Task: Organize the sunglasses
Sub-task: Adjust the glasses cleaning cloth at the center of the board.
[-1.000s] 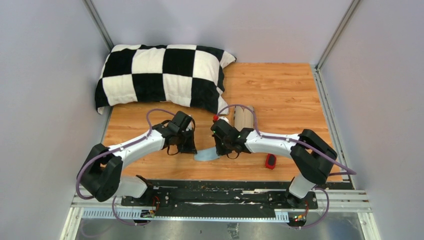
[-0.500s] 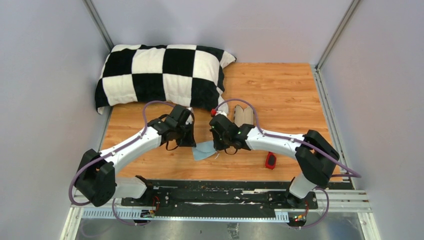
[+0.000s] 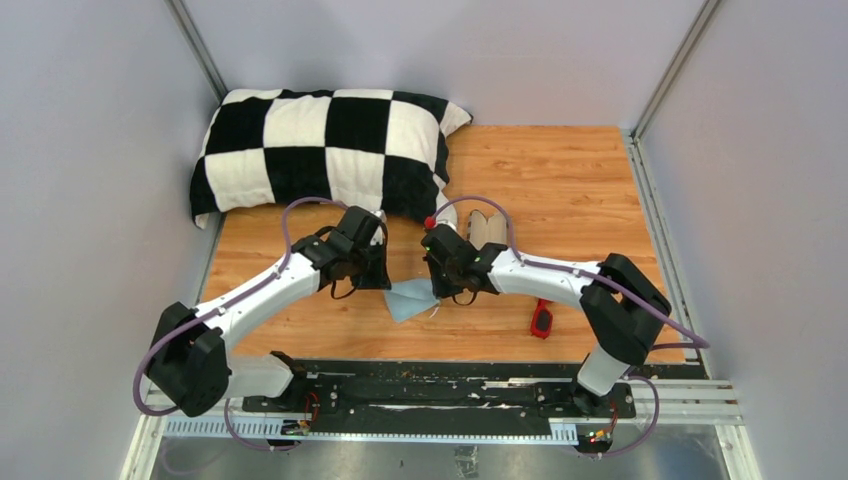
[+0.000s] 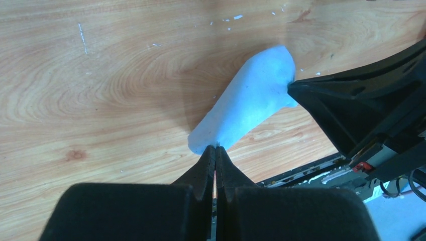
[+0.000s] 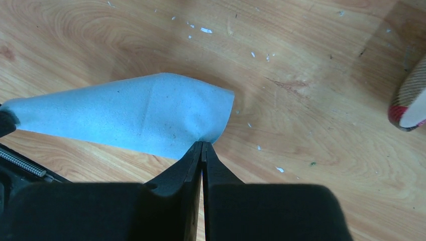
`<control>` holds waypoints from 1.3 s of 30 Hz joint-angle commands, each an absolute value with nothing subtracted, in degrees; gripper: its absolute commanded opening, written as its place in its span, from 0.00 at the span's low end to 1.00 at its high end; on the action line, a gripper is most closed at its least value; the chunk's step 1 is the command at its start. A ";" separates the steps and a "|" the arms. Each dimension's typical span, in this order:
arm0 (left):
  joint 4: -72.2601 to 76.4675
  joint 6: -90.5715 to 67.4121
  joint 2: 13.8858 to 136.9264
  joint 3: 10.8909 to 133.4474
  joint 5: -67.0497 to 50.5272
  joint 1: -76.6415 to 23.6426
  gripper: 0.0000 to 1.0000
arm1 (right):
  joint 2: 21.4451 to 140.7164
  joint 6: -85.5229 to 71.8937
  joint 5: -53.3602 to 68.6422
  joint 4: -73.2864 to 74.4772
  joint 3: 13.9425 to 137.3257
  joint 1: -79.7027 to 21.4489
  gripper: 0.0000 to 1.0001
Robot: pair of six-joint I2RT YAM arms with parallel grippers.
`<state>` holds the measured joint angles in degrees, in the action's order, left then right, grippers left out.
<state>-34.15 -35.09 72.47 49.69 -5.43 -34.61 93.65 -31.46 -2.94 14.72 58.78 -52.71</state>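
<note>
The wooden counter (image 3: 560, 180) carries a checked pillow (image 3: 320, 150) at the rear left and a beige plaid case (image 3: 487, 230) just beyond my right wrist. Between my arms a light blue cloth (image 3: 410, 300) is stretched. My left end effector (image 4: 215, 149) is pinched closed on one corner and my right end effector (image 5: 202, 145) on the opposite one. The red sunglasses (image 3: 541, 321) lie near the front edge, rightward of my right end effector, with their long axis roughly front-to-back. My right arm is nearer.
</note>
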 commanded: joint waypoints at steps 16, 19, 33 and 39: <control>-28.28 -36.65 75.37 44.32 -8.52 -34.36 0.00 | 98.43 -30.76 -0.89 15.83 61.65 -52.27 0.19; -28.22 -36.69 75.49 44.30 -8.61 -34.35 0.00 | 98.61 -30.76 -0.94 15.82 61.86 -52.29 0.20; -28.31 -36.74 74.98 44.04 -8.55 -34.37 0.00 | 98.96 -31.07 -1.09 15.73 61.62 -52.29 0.20; -28.33 -36.79 74.85 43.89 -8.52 -34.32 0.00 | 99.33 -31.38 -1.93 15.73 61.53 -52.29 0.30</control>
<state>-28.75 -36.60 74.96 44.56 -7.97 -34.57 98.26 -31.46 -1.32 14.61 60.90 -52.71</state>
